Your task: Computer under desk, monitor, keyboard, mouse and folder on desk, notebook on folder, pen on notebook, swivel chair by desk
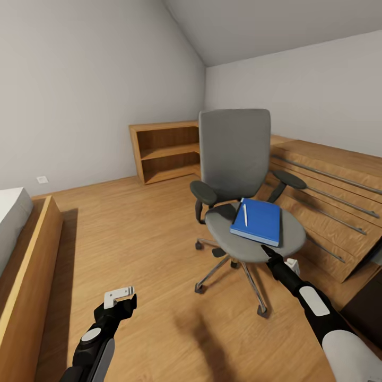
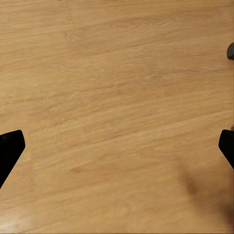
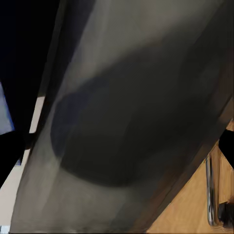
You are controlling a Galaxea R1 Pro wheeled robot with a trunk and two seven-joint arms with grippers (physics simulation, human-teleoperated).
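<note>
Folder first: the flat bright blue rectangular folder (image 1: 257, 220) lies on the seat of the grey padded swivel chair (image 1: 236, 159), toward its front right edge, with the slim white pen (image 1: 245, 215) resting on top of it. A dark shadow falls on the seat at the folder's left side. From the head view, the right gripper (image 1: 271, 255) sits right at the seat's front rim, just below the folder's near corner; I cannot tell from here how its fingers stand. The left gripper (image 1: 121, 300) hangs low over the wood plank floor (image 1: 132, 239), well apart from the chair.

In the left wrist view, the dark fingertips (image 2: 9, 148) stand far apart at either edge, nothing but floorboards between them.

The right wrist view presses close against the grey seat cushion (image 3: 126, 117), with a sliver of blue (image 3: 5, 114) at one side and the chrome chair leg (image 3: 212, 190) beyond. Both fingertips sit spread at the frame's edges, empty.

To lift well, I'd judge it should rise above the seat rim, pinch the folder's near edge, and stay level so the pen doesn't roll.
</note>
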